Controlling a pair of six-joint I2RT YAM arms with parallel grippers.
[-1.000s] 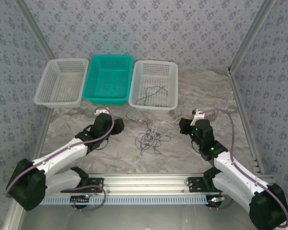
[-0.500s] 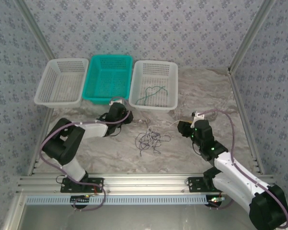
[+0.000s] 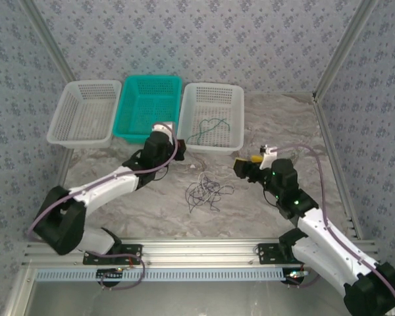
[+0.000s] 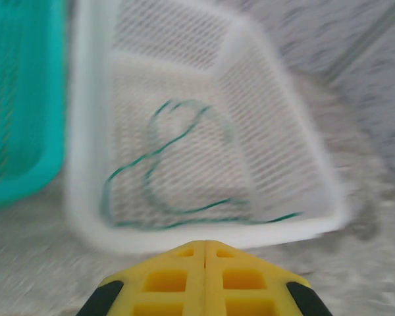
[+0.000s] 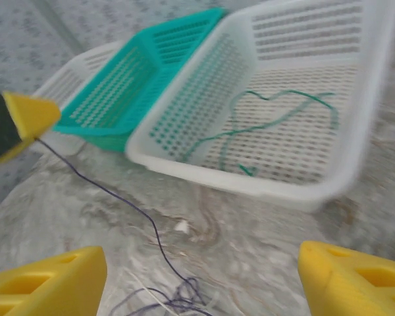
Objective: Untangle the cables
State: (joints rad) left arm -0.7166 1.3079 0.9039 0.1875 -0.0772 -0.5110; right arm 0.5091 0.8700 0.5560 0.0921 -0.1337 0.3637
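Trailing from the left pincer (image 4: 205, 263) (closed), a cable (image 5: 92, 176) joins the tangle (image 3: 204, 189).

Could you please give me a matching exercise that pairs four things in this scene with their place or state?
Things:
1 green cable
2 left end effector
3 right end effector
4 tangle

Places or states:
A open
B lying on the bare table
C in the right white basket
D shut on a purple cable

Pairs: 1-C; 2-D; 3-A; 4-B
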